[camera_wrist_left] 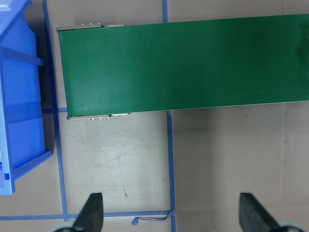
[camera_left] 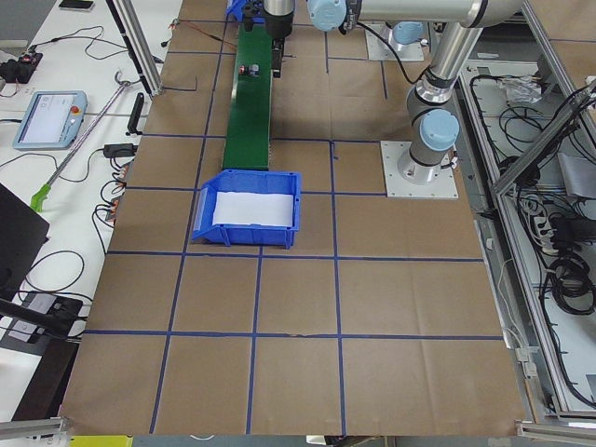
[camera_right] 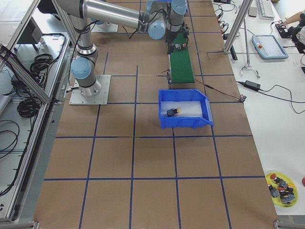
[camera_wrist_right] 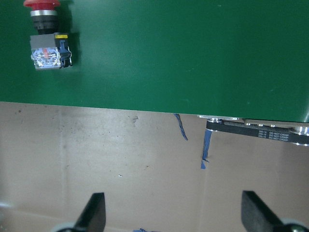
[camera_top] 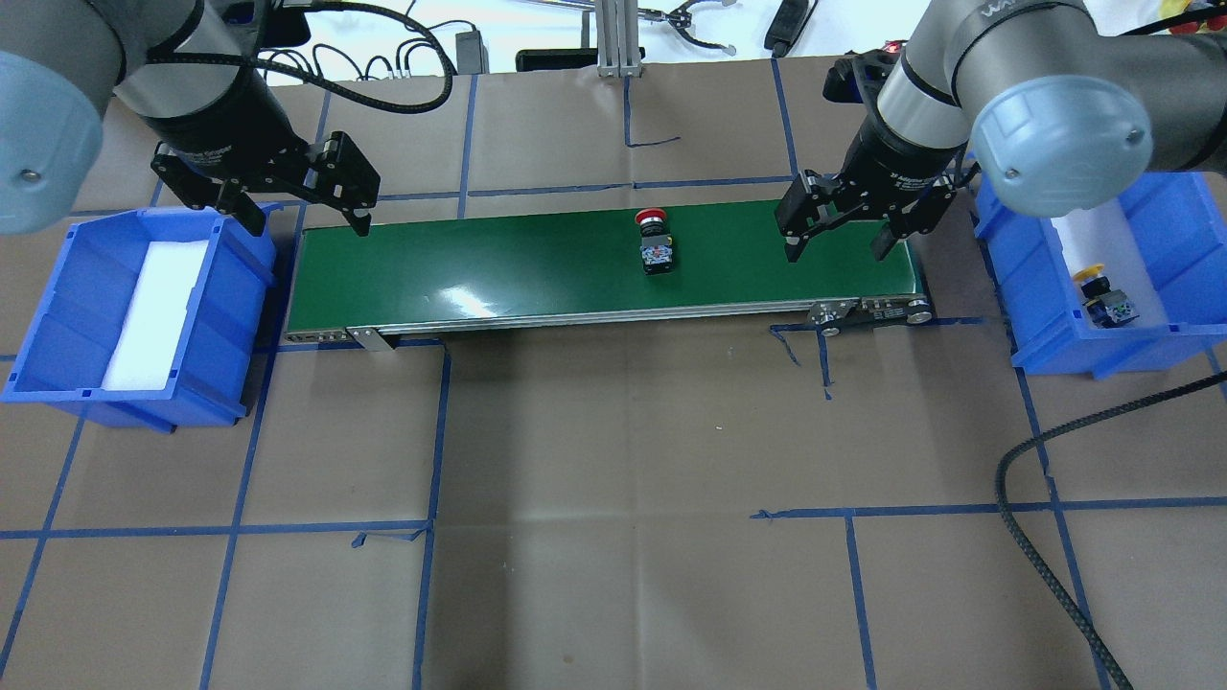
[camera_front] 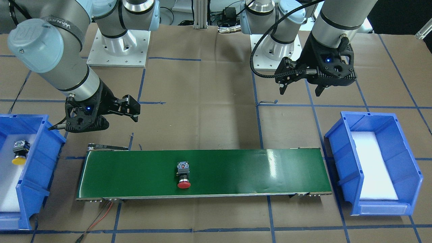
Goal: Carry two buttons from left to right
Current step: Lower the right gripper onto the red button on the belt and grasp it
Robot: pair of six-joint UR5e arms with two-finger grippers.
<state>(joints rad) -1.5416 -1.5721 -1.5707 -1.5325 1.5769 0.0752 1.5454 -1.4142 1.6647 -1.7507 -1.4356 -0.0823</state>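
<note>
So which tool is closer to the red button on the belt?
Right. The right tool hangs by the right end of the belt, a short way from the red button near mid-belt; the left tool hovers by its far left end.

A robotics lab: teach pendant (camera_left: 48, 119), cable bundles (camera_left: 563, 270), tape-gridded table (camera_left: 307, 307).

The right arm (camera_front: 72, 77) and left arm (camera_front: 341, 17) are silver-grey tubes with pale grey-blue round joint caps (camera_front: 35, 45), each bearing a small screw. A black band (camera_front: 69, 27) with white lettering rings the right arm. A black braided cable (camera_front: 266, 37) trails along the left arm. The left gripper (camera_top: 310, 225) and right gripper (camera_top: 836, 251) are black and angular, each with a blue light (camera_front: 327, 60). Base plates (camera_front: 98, 57) are square, white, screw-dotted.
</note>
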